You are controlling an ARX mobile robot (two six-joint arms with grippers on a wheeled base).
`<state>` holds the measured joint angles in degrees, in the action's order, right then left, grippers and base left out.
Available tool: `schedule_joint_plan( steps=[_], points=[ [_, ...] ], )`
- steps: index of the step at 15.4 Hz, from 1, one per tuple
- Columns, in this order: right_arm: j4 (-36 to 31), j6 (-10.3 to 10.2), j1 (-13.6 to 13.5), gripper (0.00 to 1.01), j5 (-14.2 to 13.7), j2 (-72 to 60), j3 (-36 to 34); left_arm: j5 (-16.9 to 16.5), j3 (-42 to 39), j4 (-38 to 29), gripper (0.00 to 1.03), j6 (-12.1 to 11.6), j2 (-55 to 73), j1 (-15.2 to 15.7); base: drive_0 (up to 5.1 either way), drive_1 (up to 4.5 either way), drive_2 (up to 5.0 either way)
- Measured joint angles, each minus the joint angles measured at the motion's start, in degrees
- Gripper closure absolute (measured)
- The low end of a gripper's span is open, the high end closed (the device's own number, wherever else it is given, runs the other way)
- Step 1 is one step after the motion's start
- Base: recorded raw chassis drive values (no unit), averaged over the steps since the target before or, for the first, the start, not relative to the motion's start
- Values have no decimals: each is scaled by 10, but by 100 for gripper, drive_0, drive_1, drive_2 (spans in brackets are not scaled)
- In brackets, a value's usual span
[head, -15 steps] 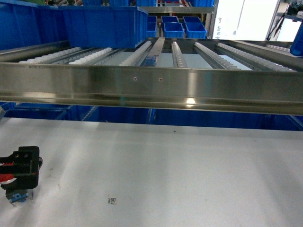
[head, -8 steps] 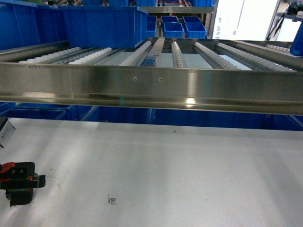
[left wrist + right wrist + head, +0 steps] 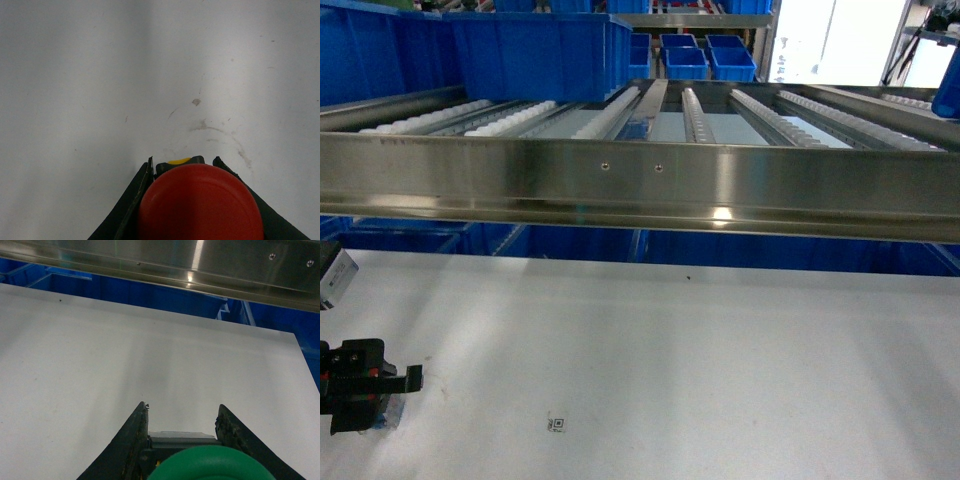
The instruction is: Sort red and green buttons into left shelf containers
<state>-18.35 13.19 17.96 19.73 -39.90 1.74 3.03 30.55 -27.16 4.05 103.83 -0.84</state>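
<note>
The red button [image 3: 200, 202] is pinched between the left gripper [image 3: 358, 385] jaws low over the bench [image 3: 700, 360], the green button [image 3: 215, 464] likewise in the right gripper [image 3: 182, 440], with the big blue bins [image 3: 470, 50] up-left on the shelf.

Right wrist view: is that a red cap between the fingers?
No, the right gripper holds the green button; its cap is green.
</note>
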Motion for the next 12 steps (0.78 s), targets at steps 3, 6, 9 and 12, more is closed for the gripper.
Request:
schedule_joint_plan(
  steps=[3, 6, 9, 12],
  points=[
    [0, 0, 0, 66, 0, 0, 0, -17, 0, 20, 71, 5, -48, -1, 0, 0, 0],
    [0, 0, 0, 66, 0, 0, 0, -51, -53, 167, 72, -18, -412, 36, 0, 0, 0],
    [0, 0, 0, 66, 0, 0, 0, -13, -51, 256, 72, -21, -522, -36, 0, 0, 0],
    [0, 0, 0, 66, 0, 0, 0, 3, -41, 256, 72, -26, -526, -64, 0, 0, 0]
  ],
)
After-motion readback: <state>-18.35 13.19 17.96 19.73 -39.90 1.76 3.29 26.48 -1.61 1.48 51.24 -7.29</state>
